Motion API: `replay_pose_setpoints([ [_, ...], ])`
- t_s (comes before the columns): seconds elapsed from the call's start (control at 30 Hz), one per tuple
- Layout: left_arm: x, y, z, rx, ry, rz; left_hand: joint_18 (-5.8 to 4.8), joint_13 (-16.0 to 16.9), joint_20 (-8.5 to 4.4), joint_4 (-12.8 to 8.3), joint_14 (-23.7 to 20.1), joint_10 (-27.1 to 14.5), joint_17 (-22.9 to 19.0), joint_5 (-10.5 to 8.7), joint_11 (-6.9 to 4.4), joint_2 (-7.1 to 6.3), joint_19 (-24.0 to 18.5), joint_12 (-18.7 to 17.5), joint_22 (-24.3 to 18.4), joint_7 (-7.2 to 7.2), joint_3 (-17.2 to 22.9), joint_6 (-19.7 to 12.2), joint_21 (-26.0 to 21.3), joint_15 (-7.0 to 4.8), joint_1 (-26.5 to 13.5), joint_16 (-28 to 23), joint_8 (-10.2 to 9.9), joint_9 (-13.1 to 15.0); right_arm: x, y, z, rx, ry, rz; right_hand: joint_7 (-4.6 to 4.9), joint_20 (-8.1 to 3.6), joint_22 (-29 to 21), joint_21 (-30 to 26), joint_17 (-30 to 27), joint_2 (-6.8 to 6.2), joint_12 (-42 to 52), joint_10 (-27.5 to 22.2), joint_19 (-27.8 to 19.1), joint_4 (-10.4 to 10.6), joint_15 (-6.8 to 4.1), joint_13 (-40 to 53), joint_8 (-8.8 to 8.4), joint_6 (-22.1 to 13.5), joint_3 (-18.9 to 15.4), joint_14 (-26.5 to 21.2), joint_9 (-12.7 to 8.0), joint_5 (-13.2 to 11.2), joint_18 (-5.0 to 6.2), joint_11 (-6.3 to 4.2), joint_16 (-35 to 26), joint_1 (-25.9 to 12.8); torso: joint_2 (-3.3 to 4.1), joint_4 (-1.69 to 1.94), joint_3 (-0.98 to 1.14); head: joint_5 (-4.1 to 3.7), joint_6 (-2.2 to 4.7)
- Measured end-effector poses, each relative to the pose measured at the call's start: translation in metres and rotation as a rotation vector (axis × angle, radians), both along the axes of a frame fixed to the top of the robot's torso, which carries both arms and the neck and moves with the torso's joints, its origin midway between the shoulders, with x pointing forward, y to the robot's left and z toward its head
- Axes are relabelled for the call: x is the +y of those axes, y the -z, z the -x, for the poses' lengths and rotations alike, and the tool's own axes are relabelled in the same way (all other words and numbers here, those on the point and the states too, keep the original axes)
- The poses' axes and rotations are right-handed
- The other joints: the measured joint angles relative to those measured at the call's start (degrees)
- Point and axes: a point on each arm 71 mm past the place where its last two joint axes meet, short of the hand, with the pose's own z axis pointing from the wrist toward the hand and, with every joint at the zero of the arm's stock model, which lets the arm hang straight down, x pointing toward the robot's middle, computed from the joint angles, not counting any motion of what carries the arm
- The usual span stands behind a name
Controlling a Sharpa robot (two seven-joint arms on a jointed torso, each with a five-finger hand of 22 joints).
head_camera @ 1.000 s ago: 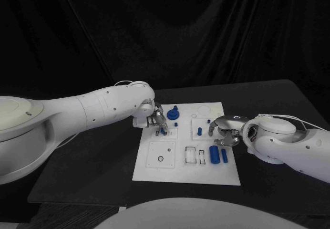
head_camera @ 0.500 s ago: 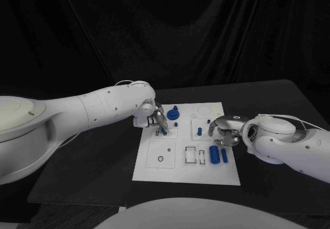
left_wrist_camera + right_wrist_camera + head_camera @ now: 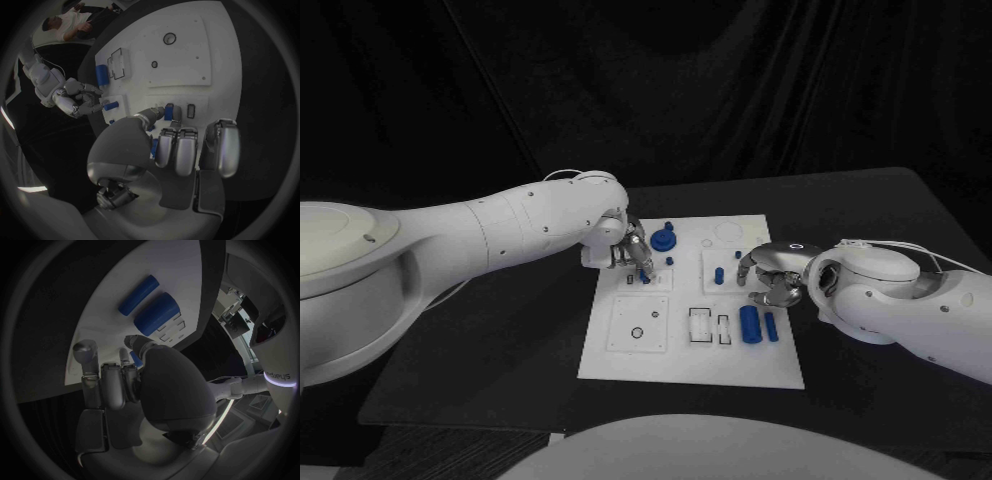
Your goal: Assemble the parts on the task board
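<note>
Backdrop: black curtain behind a black table (image 3: pixel 877 215) that fills the middle of the head view.
Task board (image 3: pixel 661 355): white plate lying flat at the centre of the frame, wider across the frame than from top to bottom.
Board recesses: outlined rectangular slots at the lower middle of the board; a square plate with a small round hole at the lower left; faint round outlines at the upper right.
Thick blue cylinder (image 3: pixel 750 324): lies flat at the board's lower right, long axis running up and down the frame.
Thin blue rod (image 3: pixel 770 326): just beside the thick cylinder on its right, parallel to it.
Round blue part (image 3: pixel 662 240): stands at the upper middle of the board, with a small blue peg just above it.
Short blue peg (image 3: pixel 718 274): on the board right of centre, long axis roughly up and down the frame, just left of the right hand.
Left hand (image 3: pixel 629 254): over the board's upper left area, fingers curled downward; in the left wrist view its fingertips (image 3: pixel 169 114) sit on a small upright blue piece (image 3: pixel 168 111) at a slot, pinching it.
Right hand (image 3: pixel 773 283): at the board's right edge, above the two lying cylinders, fingers curled in; whether it holds anything I cannot tell. The right wrist view shows a sliver of blue by its fingertips (image 3: pixel 134 342), too hidden to identify.
</note>
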Motion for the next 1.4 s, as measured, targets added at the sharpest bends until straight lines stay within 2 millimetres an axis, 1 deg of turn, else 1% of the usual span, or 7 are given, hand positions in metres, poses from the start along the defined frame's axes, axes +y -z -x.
replay_pose_setpoints([
  [0.1,0.0002,0.0001,-0.0001,0.000,0.000,-0.001,0.00,0.00,0.00,0.00,0.00,0.00,0.00,0.00,0.00,0.00,0.00,0.00,0.00,0.00,0.00,0.00,0.00,0.00,0.00,0.00,0.00,0.00,0.0001,0.0000,0.0000,0.000,0.000,0.000,0.00,-0.20,0.00,-0.65,0.00,0.00,0.00,0.00,-0.20,0.00,0.00,0.00,0.00,0.00,0.00,0.00,-0.01,0.00,0.00,0.00,0.00,0.00,0.00,0.00,0.00,0.01,0.00],
  [0.93,0.0008,0.0011,0.0035,0.006,0.008,0.002,0.00,0.00,0.00,0.00,0.00,0.00,0.00,0.00,0.00,0.00,0.00,0.00,0.00,0.00,0.00,0.00,0.00,0.00,0.00,0.00,0.00,0.00,-0.0003,0.0002,0.0001,0.000,0.001,0.000,0.00,-0.20,0.00,-0.65,0.00,0.00,0.00,0.00,-0.20,0.00,0.00,0.00,0.00,0.00,0.00,0.00,-0.03,0.00,0.00,0.00,0.00,0.00,-0.01,0.01,-0.01,-0.02,0.00],
  [1.2,0.0010,0.0010,0.0037,0.008,0.010,0.002,0.00,0.00,0.00,0.00,0.00,0.00,0.00,0.00,0.00,0.00,0.00,0.00,0.00,0.00,0.00,0.00,0.00,0.00,0.00,0.00,0.00,0.00,-0.0003,0.0003,0.0001,0.000,0.001,0.000,0.00,-0.20,0.00,-0.65,0.00,0.00,0.00,0.00,-0.21,-0.01,0.00,0.00,0.00,0.00,0.00,0.00,-0.04,0.00,0.00,0.00,0.00,0.00,-0.02,0.01,-0.02,-0.16,0.00],
  [1.4,0.0012,0.0012,0.0037,0.009,0.011,-0.001,0.00,0.00,0.00,0.00,0.00,0.00,0.00,-0.01,0.00,0.00,0.00,0.00,0.00,0.00,0.00,0.00,0.00,0.00,0.00,0.00,0.00,0.00,-0.0004,0.0005,0.0000,0.001,0.001,0.000,0.00,-0.19,0.00,-0.65,0.00,0.00,0.00,0.00,-0.21,-0.01,0.00,0.00,0.00,0.00,0.00,0.00,-0.03,0.00,0.00,0.00,-0.01,0.00,-0.04,-0.05,0.01,0.03,0.00],
])
